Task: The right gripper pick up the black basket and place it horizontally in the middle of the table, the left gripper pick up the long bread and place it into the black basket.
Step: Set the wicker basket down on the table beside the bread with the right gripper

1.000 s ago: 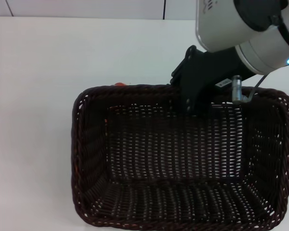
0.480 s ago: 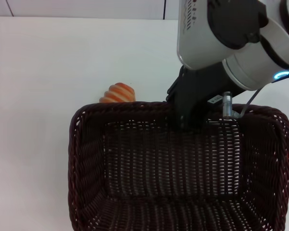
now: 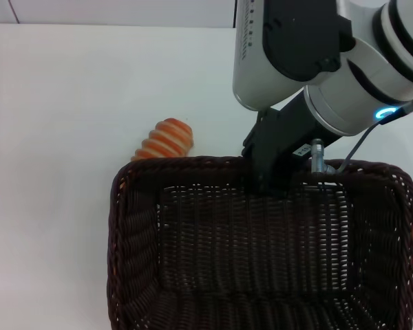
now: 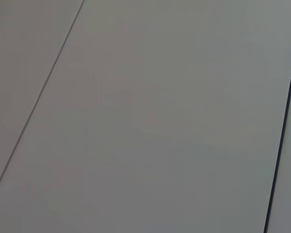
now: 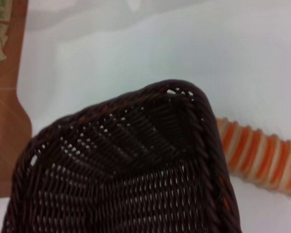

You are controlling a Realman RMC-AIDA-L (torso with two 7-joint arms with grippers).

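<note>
A robot test or demonstration space, arranged like a lab bench. A plain white table point(image 3: 69, 103) fills the head view, with only staged props on it: a dark woven basket point(image 3: 261, 254) near the robot and a striped toy loaf point(image 3: 166, 137) just beyond its far left corner. A pale panelled wall point(image 3: 124, 10) runs along the table's far edge. The right wrist view shows brown wood-toned flooring point(image 5: 5, 121) past the table edge.
</note>
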